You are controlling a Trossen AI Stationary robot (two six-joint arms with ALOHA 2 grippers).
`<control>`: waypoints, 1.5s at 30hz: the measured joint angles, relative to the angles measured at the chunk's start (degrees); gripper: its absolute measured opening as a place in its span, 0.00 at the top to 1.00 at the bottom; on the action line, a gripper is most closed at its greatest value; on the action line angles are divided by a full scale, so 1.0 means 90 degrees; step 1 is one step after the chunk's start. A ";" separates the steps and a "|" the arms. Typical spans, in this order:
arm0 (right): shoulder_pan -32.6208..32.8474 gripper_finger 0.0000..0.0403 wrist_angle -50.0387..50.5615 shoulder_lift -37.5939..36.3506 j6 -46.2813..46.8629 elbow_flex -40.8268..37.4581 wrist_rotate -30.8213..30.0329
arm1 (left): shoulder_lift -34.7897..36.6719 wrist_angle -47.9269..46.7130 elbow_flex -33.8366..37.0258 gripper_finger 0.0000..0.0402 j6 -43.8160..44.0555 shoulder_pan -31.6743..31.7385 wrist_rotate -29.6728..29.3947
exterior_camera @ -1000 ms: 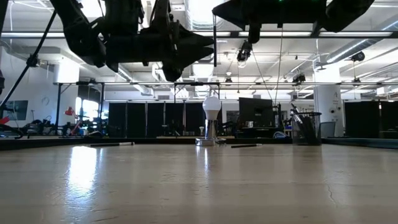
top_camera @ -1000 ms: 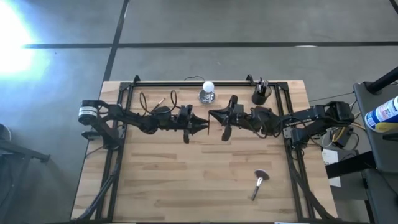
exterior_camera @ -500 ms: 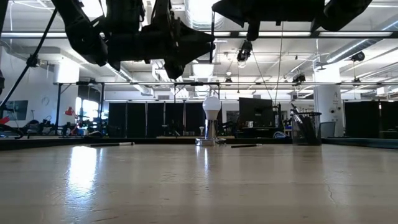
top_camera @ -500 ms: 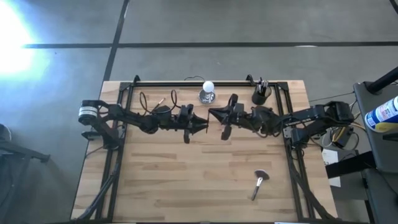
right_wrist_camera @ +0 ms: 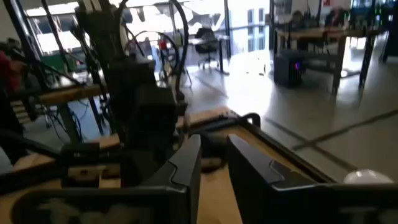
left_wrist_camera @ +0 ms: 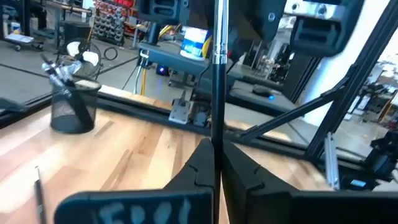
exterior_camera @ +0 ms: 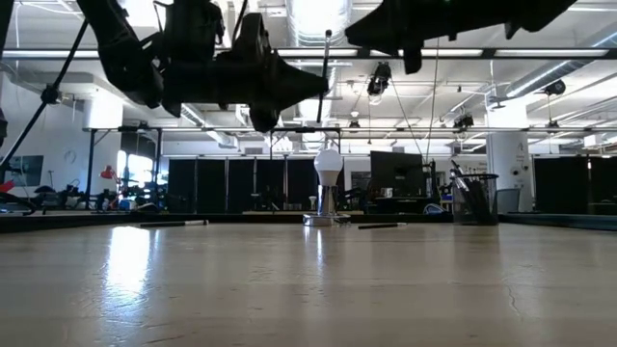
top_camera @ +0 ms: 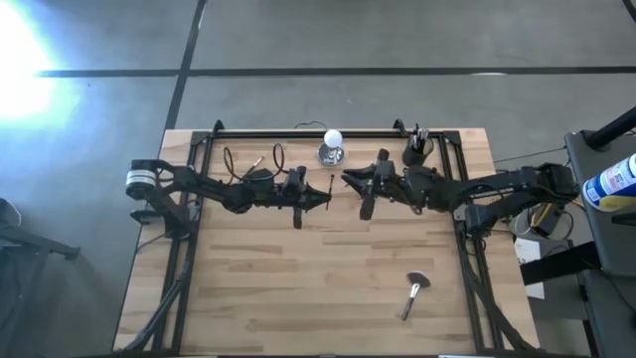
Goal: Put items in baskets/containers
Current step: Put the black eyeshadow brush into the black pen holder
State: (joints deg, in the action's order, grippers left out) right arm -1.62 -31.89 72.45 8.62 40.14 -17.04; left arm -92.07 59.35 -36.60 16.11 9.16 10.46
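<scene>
Holding black brush (left_wrist_camera: pixel 218 74) upright — left gripper (top_camera: pixel 324 199); cup (top_camera: pixel 414 154) well apart.

I saw grey concrete floor (top_camera: pixel 328 35) around light wood table (top_camera: pixel 298 298), dark seams crossing it. Hard glare (top_camera: pixel 20 40) washed out far-left corner. In low view I looked into open workshop: white ceiling ducts (exterior_camera: pixel 318 14), dark partition panels (exterior_camera: pixel 231 183) at far side, white column (exterior_camera: pixel 506 159) right, monitor (exterior_camera: pixel 397 173) behind table. I noted office chair (right_wrist_camera: pixel 207 42) on bright floor.
</scene>
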 joint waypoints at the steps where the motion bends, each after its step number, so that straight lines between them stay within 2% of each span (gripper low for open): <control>1: 0.0001 0.81 0.0295 -0.0127 0.0077 0.0000 0.0002 | 0.0000 -0.0004 0.0023 0.99 -0.0053 0.0008 -0.0002; 4: 0.0004 0.73 0.0745 -0.0291 0.0318 0.0000 0.0379 | 0.0000 0.0019 0.0029 0.99 -0.0286 0.0011 -0.0003; 6: 0.0011 0.69 0.0701 -0.0204 0.0436 0.0000 0.0721 | 0.0000 0.0009 0.0029 0.99 -0.0448 0.0011 0.0002; 9: 0.0010 0.64 0.0443 0.0121 0.0542 0.0000 0.0881 | 0.0000 0.0015 0.0016 0.99 -0.0506 0.0011 0.0017; 18: -0.0319 0.60 -0.0528 0.1030 0.1001 0.0131 0.1387 | 0.0000 0.0013 0.0010 0.99 -0.0509 0.0011 0.0050; 23: -0.0386 0.68 -0.0646 0.1241 0.0833 0.0332 0.1399 | 0.0000 0.0012 0.0010 0.99 -0.0511 0.0011 0.0049; 29: -0.0378 0.94 -0.0769 0.1213 0.0504 0.0381 0.1429 | 0.0000 -0.0073 0.0017 0.99 -0.0480 0.0018 0.0027; 33: -0.0363 0.96 -0.0719 0.1162 0.0493 0.0379 0.1417 | 0.0010 -0.0089 0.0017 0.96 -0.0366 0.0016 -0.0129; 38: -0.0424 0.97 -0.0345 0.0919 0.0393 0.0377 0.1166 | 0.0010 -0.0188 0.0029 0.81 -0.0214 0.0056 -0.0329; 41: -0.0521 0.97 0.0273 0.0525 0.0201 0.0375 0.0699 | 0.0010 -0.0334 0.0034 0.73 -0.0340 0.0074 -0.0340; 45: -0.0747 0.97 0.1374 -0.0201 -0.0065 0.0344 -0.0143 | 0.0010 -0.0328 0.0083 0.69 -0.0441 0.0098 -0.0338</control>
State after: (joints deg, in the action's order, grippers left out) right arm -8.34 -19.53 70.64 8.03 43.23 -18.32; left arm -91.98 56.40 -35.85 12.14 10.04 7.42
